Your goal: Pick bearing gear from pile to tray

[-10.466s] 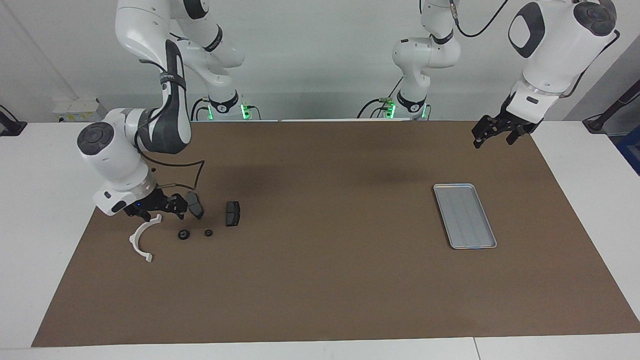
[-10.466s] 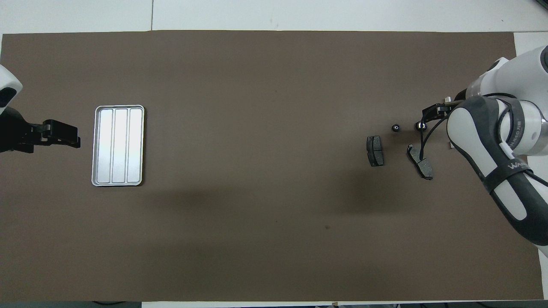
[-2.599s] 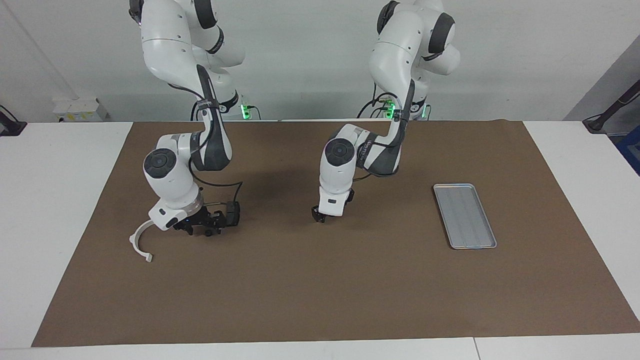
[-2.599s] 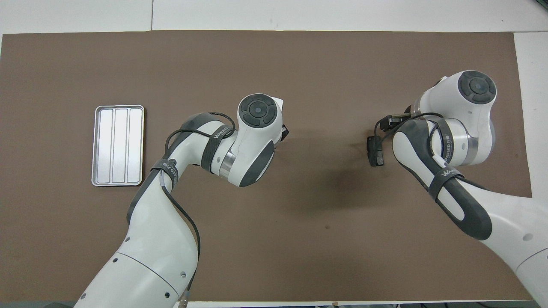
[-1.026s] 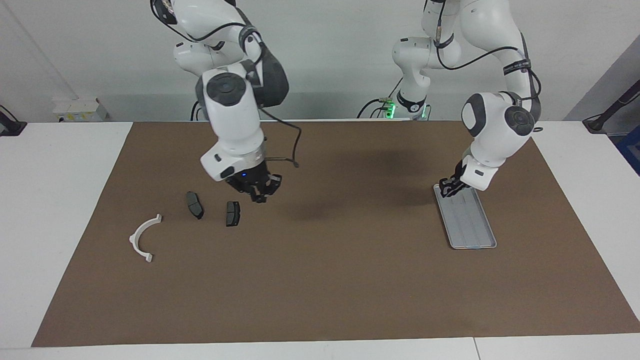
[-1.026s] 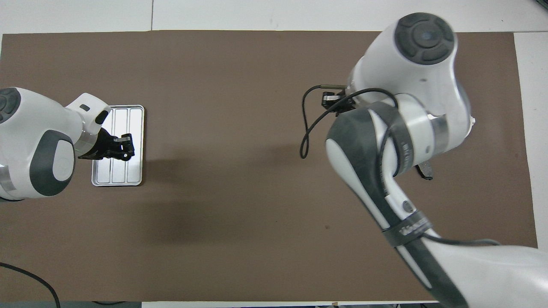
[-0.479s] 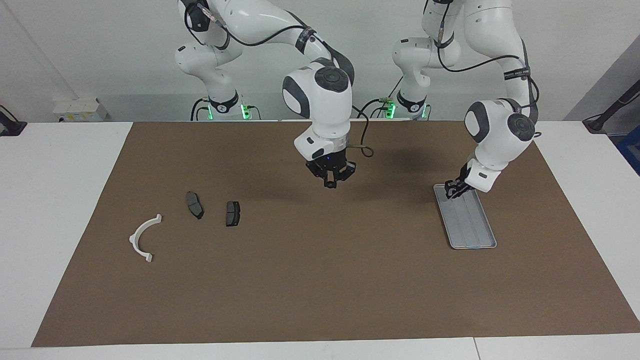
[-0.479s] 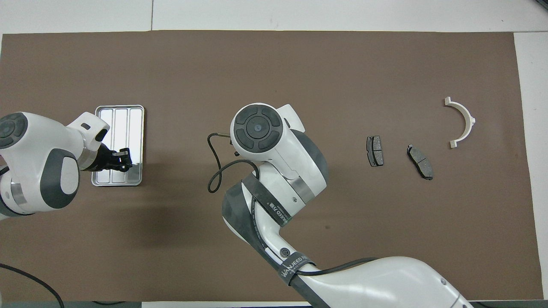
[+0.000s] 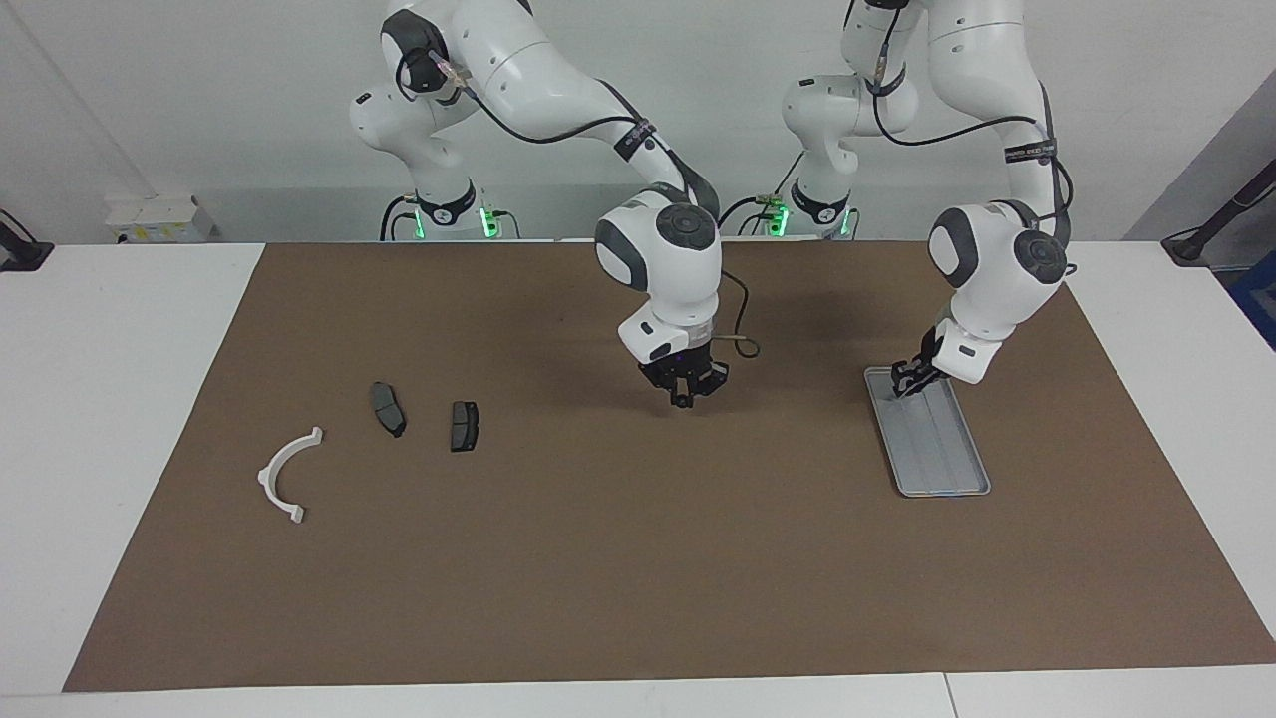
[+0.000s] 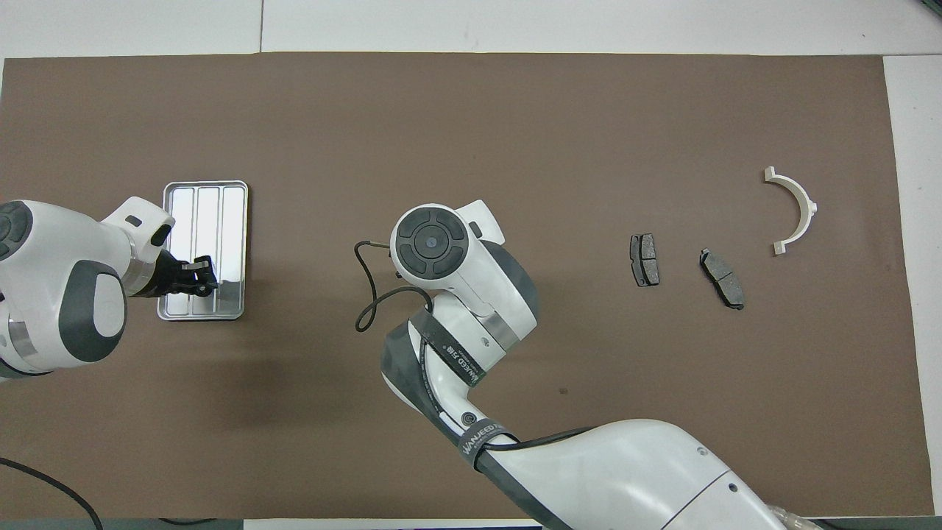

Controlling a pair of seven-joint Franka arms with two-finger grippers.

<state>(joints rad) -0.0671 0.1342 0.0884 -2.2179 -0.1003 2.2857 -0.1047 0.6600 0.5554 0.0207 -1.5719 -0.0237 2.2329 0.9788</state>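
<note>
Under the left gripper point(image 9: 905, 384), jaws unreadable, tray point(image 9: 947, 469): could miss. Right gripper point(image 9: 684, 396) partly open, maybe dropping something tiny mid-mat.

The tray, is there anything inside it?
The left gripper hangs over the tray at its end nearer the robots. The rest shows only bare ridged metal. Anything under the gripper is hidden.

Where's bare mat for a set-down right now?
Widest: the strip along the edge farthest from the robots. Also between the pads and the right gripper, and from there to the tray. Crowded: tray end under the left gripper; around the arc.
</note>
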